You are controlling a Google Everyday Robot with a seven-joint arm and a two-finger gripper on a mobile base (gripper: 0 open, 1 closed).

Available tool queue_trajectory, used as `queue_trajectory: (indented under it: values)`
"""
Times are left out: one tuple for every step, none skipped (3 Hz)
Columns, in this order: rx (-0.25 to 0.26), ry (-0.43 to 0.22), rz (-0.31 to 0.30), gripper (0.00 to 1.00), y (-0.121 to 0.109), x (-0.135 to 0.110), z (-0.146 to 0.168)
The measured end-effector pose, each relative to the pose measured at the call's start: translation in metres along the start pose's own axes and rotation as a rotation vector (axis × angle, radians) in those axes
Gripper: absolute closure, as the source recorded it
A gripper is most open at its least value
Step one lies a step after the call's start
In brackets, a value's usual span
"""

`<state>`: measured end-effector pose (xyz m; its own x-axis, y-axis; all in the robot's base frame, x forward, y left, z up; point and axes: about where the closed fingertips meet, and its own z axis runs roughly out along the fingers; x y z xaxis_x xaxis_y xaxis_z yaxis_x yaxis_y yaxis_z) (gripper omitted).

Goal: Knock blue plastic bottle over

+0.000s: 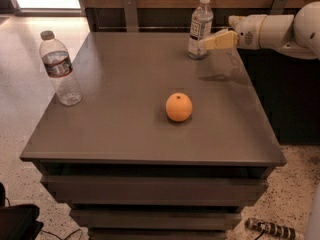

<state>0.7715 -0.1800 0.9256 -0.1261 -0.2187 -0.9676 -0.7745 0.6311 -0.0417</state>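
Nearest the lens, well below and short of the gripper [206, 42]: the front edge of a grey table [125, 134] above its drawers, and a striped rod-like object [270, 229] on the floor, too small to identify. Next in, an orange [179, 107] at mid-table, well apart from the gripper on the camera side and clear of its line of reach. Farther across, well beyond the gripper's tip toward the opposite table edge, a ribbed clear bottle [61, 69] with grey cap and dark reddish label band, upright, lettering too small to read. At the far edge, the blue plastic bottle [200, 28], upright with white cap on, directly ahead of the gripper's tip and either touching it or just beside it; cannot tell which. Reaching in roughly level from the white arm [280, 29], at the height of the label's lower half. Holding nothing; impossible to tell how wide it stands. Step in hand, by the look of it: the final approach, the grasp itself not yet made. Calls next for a short move on to bring the bottle between the open fingers, then closing on it, gently enough not to send it off the back of the table. Dark print visible on the tall white-blue label, none of it legible; no brand to be made out on either bottle.
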Motion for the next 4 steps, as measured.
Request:
queue_trajectory:
  values:
    - [-0.005, -0.017, -0.031, 0.0, -0.012, 0.006, 0.015]
    - [0.003, -0.026, -0.058, 0.0, -0.022, 0.007, 0.026]
    - [0.015, -0.034, -0.063, 0.0, -0.034, 0.008, 0.035]
    - [0.028, -0.037, -0.062, 0.0, -0.044, 0.01, 0.042]
